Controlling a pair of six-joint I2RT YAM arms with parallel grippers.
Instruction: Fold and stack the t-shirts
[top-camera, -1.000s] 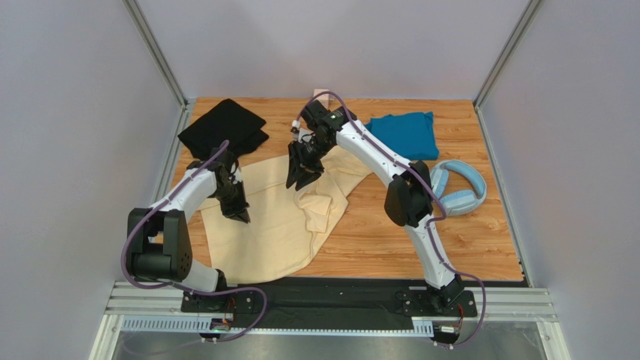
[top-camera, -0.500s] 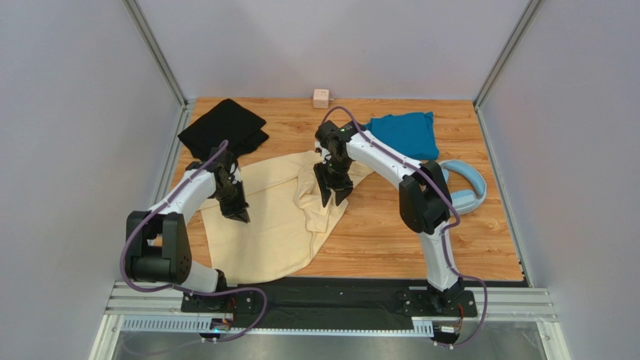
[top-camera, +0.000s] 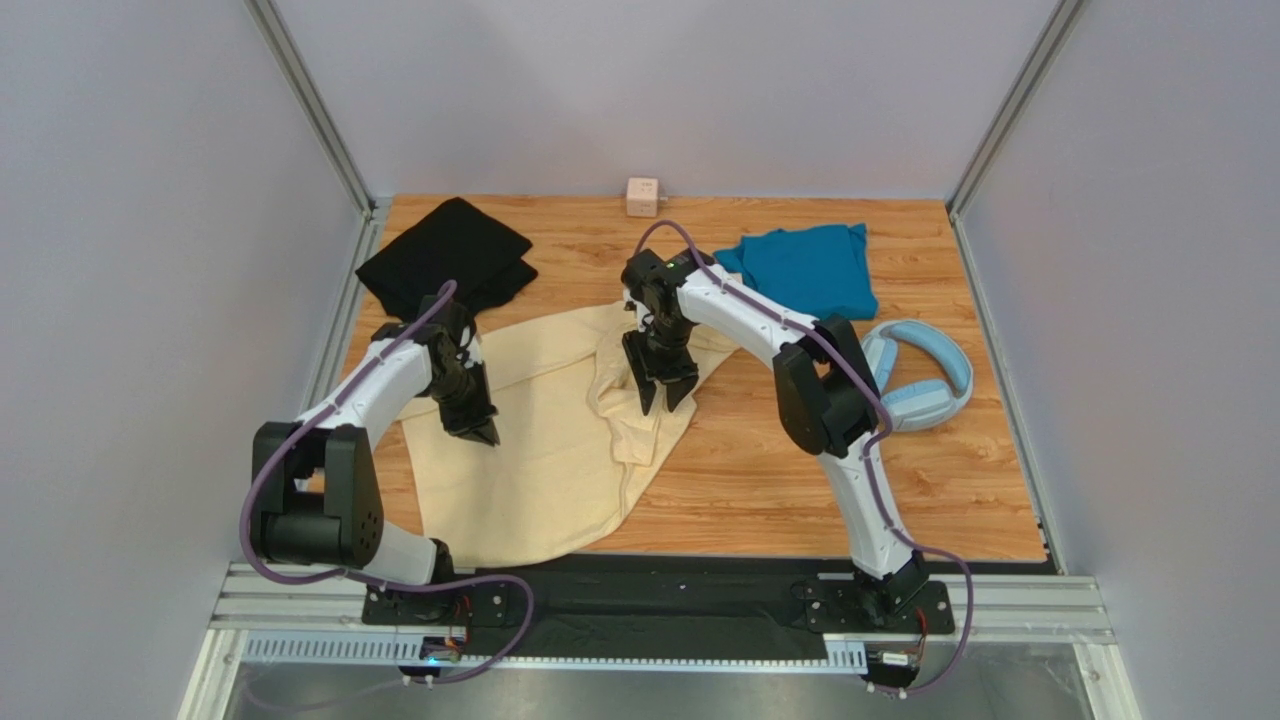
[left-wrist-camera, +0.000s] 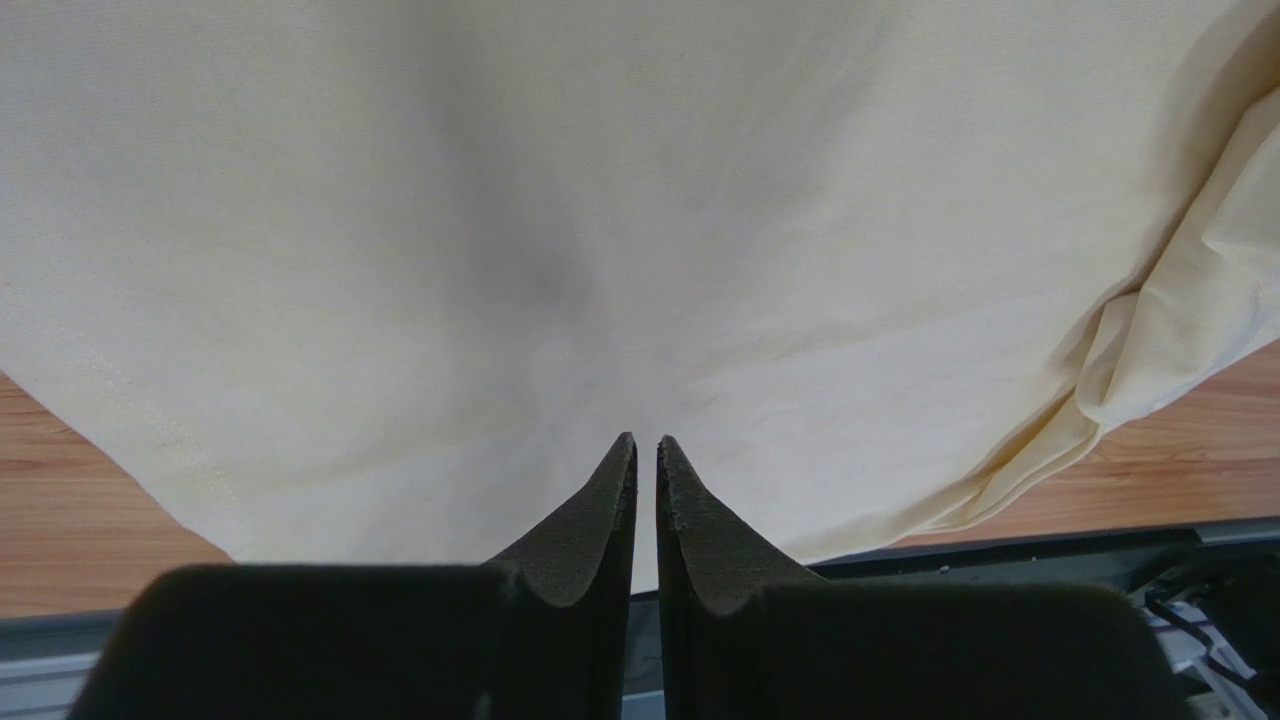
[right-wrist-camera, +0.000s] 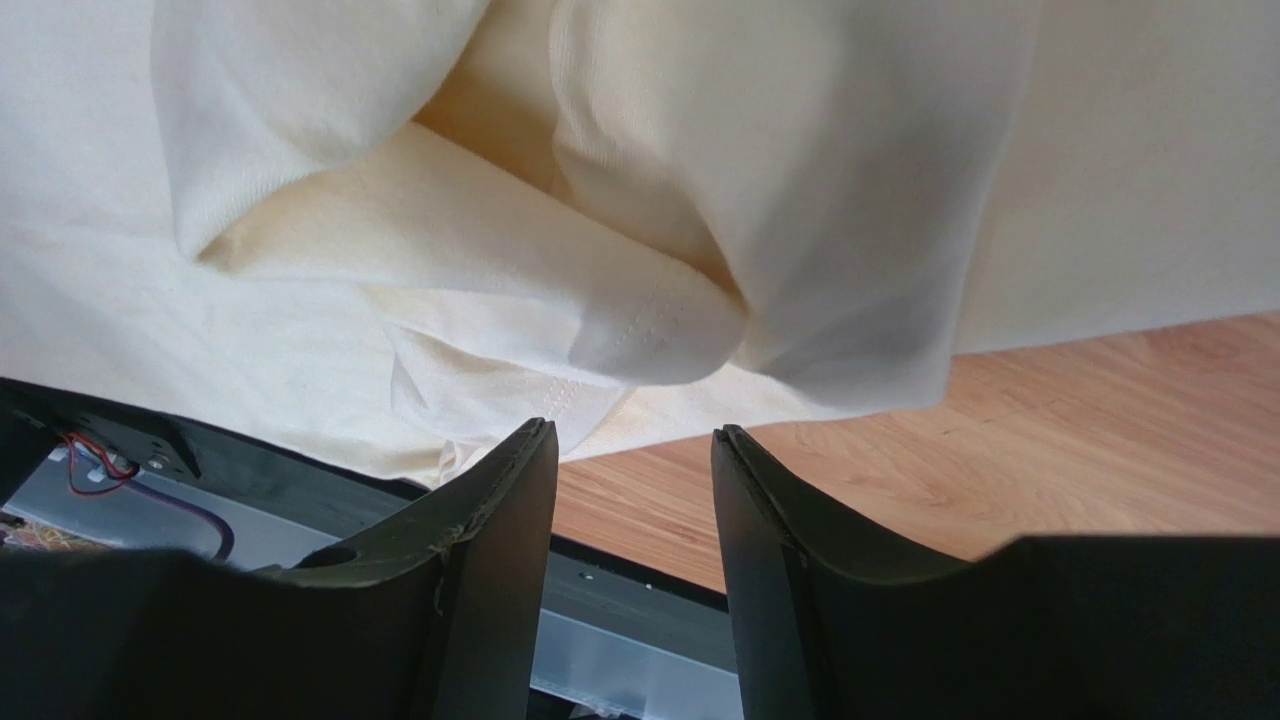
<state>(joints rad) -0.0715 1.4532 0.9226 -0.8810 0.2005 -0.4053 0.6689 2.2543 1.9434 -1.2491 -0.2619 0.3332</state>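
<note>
Low and left of centre in the overhead view, the left fingers (left-wrist-camera: 609, 495) sit where they were a second ago, over the left part of the cream shirt (top-camera: 526, 450). They are drawn almost together, with only a thin slit between the tips, and whether they pinch any cloth cannot be told. The right fingers (right-wrist-camera: 504, 510) have moved since then, from above the shirt's upper middle down and to the right. They now point at its bunched right side and stand apart with a clear gap and nothing between them. With the right arm (top-camera: 751, 315) swung that way, the pink cube (top-camera: 643, 195) at the top edge of the worktop (top-camera: 781, 480), half hidden before, is in full sight. The cream shirt lies across the lower middle of the worktop, its near edge reaching the bottom rail. Its left half is spread flat and smooth with a stitched hem showing, and its right half is gathered into soft rolled folds. Right of centre rest the light-blue headphones (top-camera: 917, 383). Above them, at upper right, the teal shirt (top-camera: 812, 270) lies loosely folded. At upper left the black shirt (top-camera: 448, 255) sits folded, its corner close to the cream one.
</note>
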